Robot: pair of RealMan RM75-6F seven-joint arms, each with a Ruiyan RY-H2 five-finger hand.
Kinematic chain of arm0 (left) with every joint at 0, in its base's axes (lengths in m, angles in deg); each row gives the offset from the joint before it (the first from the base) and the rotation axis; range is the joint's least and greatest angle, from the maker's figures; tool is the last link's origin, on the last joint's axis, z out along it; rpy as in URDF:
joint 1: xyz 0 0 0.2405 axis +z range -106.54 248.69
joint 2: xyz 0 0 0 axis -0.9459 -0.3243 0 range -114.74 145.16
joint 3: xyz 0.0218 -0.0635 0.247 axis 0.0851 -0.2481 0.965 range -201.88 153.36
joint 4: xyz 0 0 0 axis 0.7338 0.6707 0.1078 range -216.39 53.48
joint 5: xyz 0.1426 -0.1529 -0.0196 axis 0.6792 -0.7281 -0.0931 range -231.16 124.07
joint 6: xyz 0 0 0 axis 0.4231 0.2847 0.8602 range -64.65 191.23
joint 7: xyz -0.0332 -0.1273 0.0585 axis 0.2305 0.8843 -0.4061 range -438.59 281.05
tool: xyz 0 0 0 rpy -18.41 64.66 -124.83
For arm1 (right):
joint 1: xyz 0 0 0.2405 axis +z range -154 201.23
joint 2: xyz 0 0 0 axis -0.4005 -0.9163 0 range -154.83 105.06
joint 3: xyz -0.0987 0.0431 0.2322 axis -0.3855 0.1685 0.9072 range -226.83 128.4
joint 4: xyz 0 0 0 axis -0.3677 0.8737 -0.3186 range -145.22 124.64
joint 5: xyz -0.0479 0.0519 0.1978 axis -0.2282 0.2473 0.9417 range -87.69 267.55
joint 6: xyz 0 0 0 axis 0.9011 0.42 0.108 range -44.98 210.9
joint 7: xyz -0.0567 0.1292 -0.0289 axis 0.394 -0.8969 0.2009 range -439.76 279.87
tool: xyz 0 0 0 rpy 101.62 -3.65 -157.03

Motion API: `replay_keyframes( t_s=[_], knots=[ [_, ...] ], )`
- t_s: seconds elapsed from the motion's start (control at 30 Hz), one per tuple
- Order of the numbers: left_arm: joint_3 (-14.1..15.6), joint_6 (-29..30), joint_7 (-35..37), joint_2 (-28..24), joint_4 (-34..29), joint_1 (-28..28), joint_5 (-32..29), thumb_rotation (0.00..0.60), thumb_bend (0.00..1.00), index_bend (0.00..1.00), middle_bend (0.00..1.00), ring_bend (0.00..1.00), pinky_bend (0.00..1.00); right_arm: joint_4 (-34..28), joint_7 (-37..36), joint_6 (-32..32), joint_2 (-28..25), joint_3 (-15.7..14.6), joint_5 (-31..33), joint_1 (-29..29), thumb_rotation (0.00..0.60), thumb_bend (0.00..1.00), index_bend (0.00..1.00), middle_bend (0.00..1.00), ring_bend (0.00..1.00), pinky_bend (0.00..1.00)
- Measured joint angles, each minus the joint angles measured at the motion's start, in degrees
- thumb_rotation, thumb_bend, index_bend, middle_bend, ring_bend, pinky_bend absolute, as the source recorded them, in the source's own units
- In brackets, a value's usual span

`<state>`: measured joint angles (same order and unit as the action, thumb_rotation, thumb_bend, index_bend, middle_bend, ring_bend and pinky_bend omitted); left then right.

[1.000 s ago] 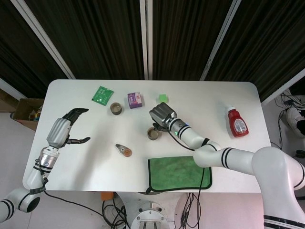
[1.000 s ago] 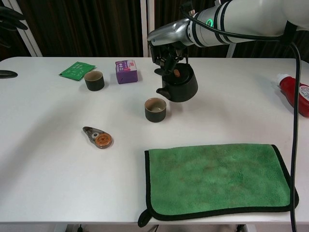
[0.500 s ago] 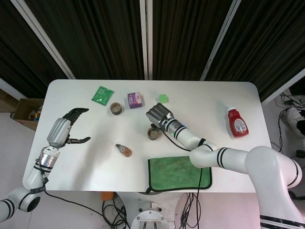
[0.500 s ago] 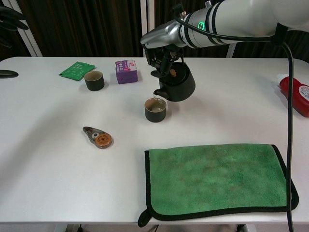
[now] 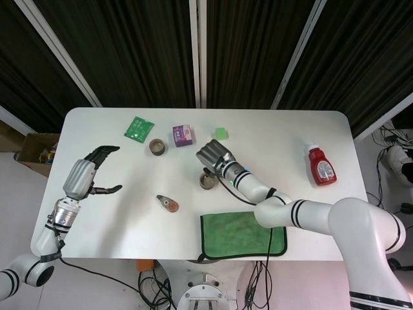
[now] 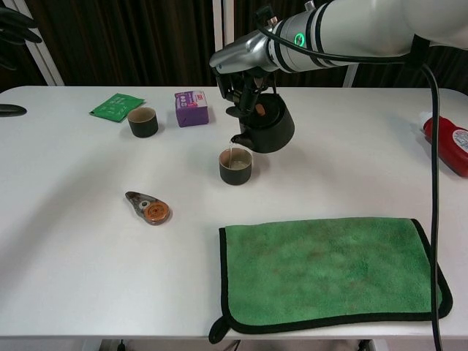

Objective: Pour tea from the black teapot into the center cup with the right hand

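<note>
My right hand (image 6: 241, 67) (image 5: 211, 154) holds the black teapot (image 6: 266, 126), tilted with its spout over the center cup (image 6: 235, 166) (image 5: 207, 183). A thin stream of tea runs from the spout into that dark cup, which stands on the white table (image 6: 73, 219). In the head view the hand covers most of the teapot. My left hand (image 5: 87, 173) hovers open over the table's left side, fingers apart and holding nothing; in the chest view only its dark fingertips (image 6: 16, 25) show at the top left corner.
A second dark cup (image 6: 142, 122) stands at the back left beside a green packet (image 6: 115, 107) and a purple box (image 6: 191, 108). A small grey and orange correction tape lies front left. A green cloth (image 6: 329, 270) covers the front right. A red bottle (image 6: 446, 140) lies far right.
My right hand has moved the teapot left and tipped it further; its spout now sits over the center cup and tea is flowing in. The left hand has not moved.
</note>
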<state>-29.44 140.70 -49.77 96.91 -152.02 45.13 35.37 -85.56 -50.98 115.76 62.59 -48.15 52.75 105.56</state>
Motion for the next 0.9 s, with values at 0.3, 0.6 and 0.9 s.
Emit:
replay_keyframes(
  t_s=[0.3,0.6,0.9],
  knots=[
    [0.01,0.09,-0.04,0.03,0.02,0.01,0.02,0.6,0.06,0.17,0.18,0.16,0.3,-0.38,1.22,0.68,-0.24,-0.58,0.5,0.62,0.581,0.85,1.0,0.94,0.78,0.49],
    [0.04,0.22,0.06,-0.05,0.04,0.15,-0.04,0.6,0.06,0.17,0.18,0.16,0.3,-0.65,2.93,1.67,-0.16,-1.14,0.55,1.25,0.583,0.85,1.0,0.94,0.78,0.49],
    [0.03,0.17,0.16,-0.02,0.13,0.09,-0.01,0.6,0.06,0.17,0.18,0.16,0.3,-0.76,3.68,2.02,-0.11,-1.3,1.13,1.47,0.581,0.85,1.0,0.94,0.78,0.49]
  ],
)
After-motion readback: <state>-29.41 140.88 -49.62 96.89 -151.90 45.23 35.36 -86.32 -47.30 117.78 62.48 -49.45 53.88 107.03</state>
